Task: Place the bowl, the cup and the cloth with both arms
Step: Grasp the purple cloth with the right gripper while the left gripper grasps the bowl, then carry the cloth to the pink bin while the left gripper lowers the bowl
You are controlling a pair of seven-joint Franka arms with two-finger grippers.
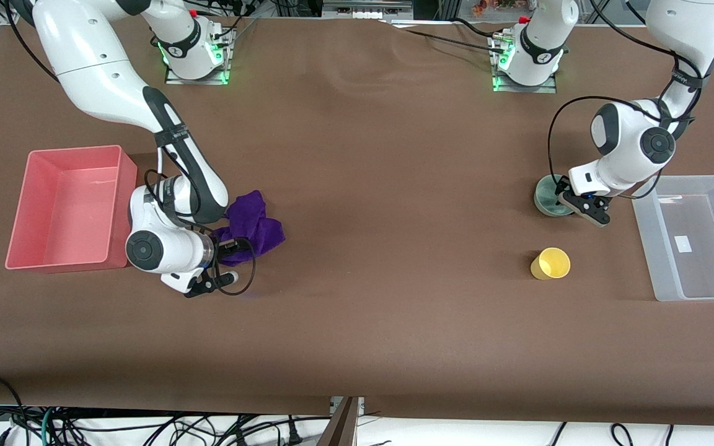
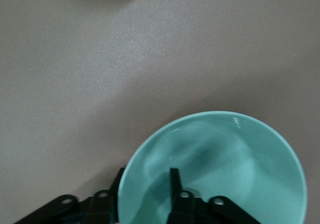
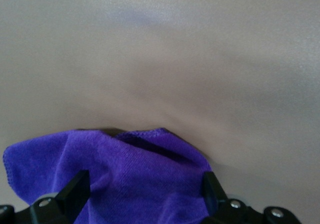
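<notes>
The pale green bowl (image 1: 546, 197) stands on the brown table near the left arm's end. My left gripper (image 1: 563, 201) is down at its rim and closing. In the left wrist view the left gripper (image 2: 147, 171) has one finger inside the bowl (image 2: 225, 169) and one outside its wall. The yellow cup (image 1: 550, 263) stands upright, nearer to the front camera than the bowl. The purple cloth (image 1: 255, 223) lies crumpled beside the pink bin. My right gripper (image 1: 232, 245) is low at it and open, and in the right wrist view the right gripper (image 3: 145, 180) has the cloth (image 3: 125, 159) between its spread fingers.
A pink bin (image 1: 19, 248) stands at the right arm's end of the table, close to the right arm's wrist. A clear plastic bin (image 1: 645, 232) stands at the left arm's end, beside the bowl and cup. Brown table lies between cloth and cup.
</notes>
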